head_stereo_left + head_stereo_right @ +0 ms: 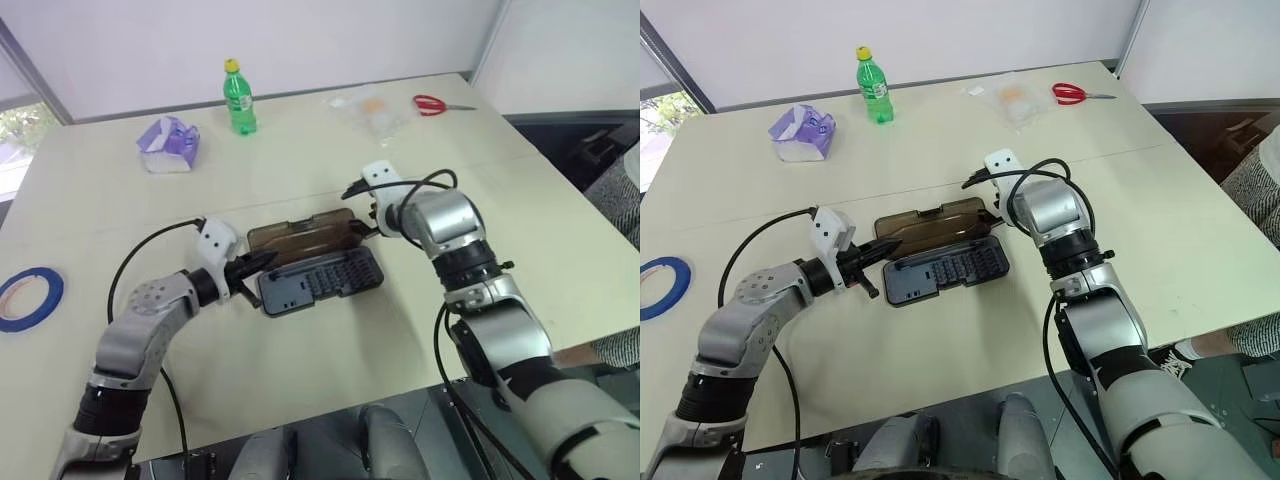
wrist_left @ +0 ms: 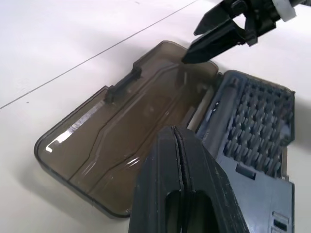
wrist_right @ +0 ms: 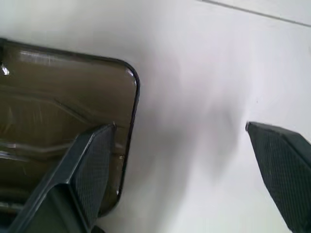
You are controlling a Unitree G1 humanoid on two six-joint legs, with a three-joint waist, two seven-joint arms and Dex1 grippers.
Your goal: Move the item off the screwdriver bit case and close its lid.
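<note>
The screwdriver bit case [image 1: 322,280] is found lying open near the middle of the pale counter [image 1: 300,180], its dark tray of bits facing up. The lid [image 1: 300,237], smoky brown and translucent, is laid back flat on the counter on the far side of the tray, with its latch [image 2: 122,83] on the far long edge.

The left pincer [image 1: 254,268] is observed at the case's left end, its two black fingers [image 2: 180,184] pressed together with nothing between them, the tips just over the lid's near corner.

The right pincer [image 1: 372,222] is positioned at the lid's right end. Its fingers [image 3: 92,165] are spread wide and grip nothing; one is seen over the lid's rounded corner, the other over bare counter.

At the counter's far side a green bottle [image 1: 238,97], red scissors [image 1: 435,104] and a purple pack [image 1: 168,143] are noted, and a roll of blue tape [image 1: 30,297] at the left edge.
</note>
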